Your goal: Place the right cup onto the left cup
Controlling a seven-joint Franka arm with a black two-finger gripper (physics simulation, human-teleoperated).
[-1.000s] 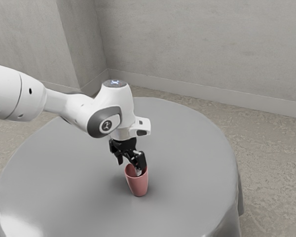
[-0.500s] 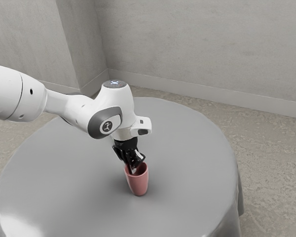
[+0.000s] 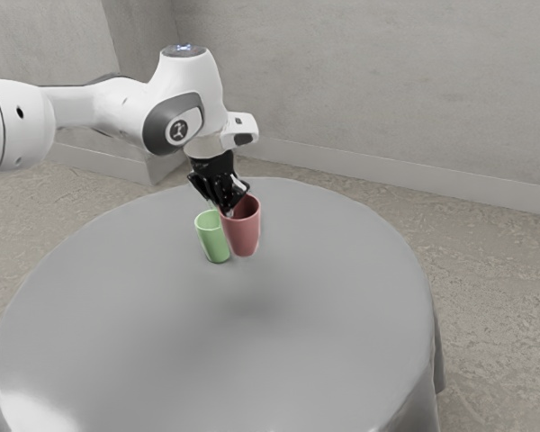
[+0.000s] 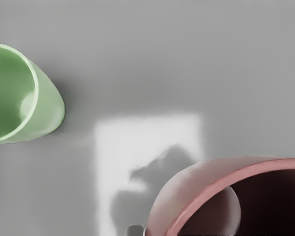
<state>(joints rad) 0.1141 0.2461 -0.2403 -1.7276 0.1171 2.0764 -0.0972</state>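
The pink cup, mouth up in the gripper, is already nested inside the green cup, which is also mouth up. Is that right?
Not nested: the wrist view shows the pink cup apart from the green cup. Both are mouth up, the pink one in the gripper.

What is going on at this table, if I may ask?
The robot's black gripper has the pink cup by its rim, held up above the gray table. The green cup stands on the table with its mouth up. The pink cup is not yet on it; stacking the two appears to be the aim.
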